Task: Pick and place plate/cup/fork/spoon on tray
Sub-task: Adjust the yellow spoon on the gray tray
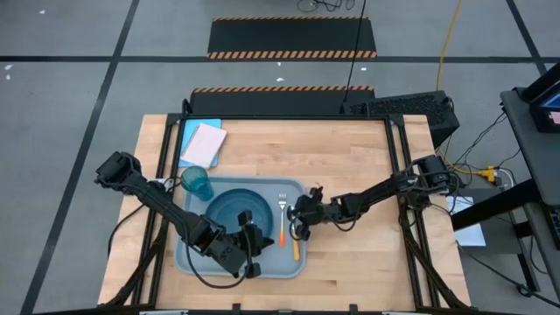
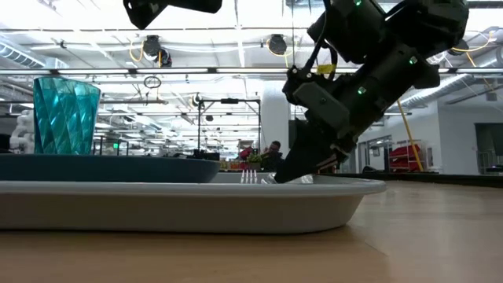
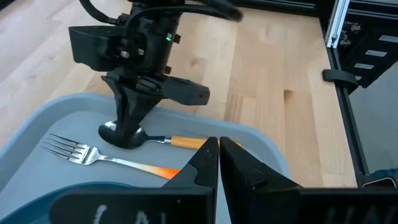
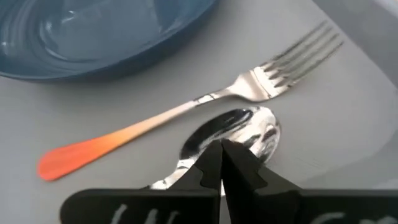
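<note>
Right gripper [image 4: 221,155] pressed together, tips on spoon [image 4: 239,137] bowl; spoon lies beside fork [image 4: 186,112] on tray [image 1: 197,262]. Left gripper [image 3: 219,152] closed, empty, hovering near.

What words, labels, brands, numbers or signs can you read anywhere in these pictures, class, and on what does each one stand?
None can be read.
Pale marks on the left gripper body: cut off by the picture's edge, unreadable.
Pale marks on the right gripper body: likewise unreadable.
</note>
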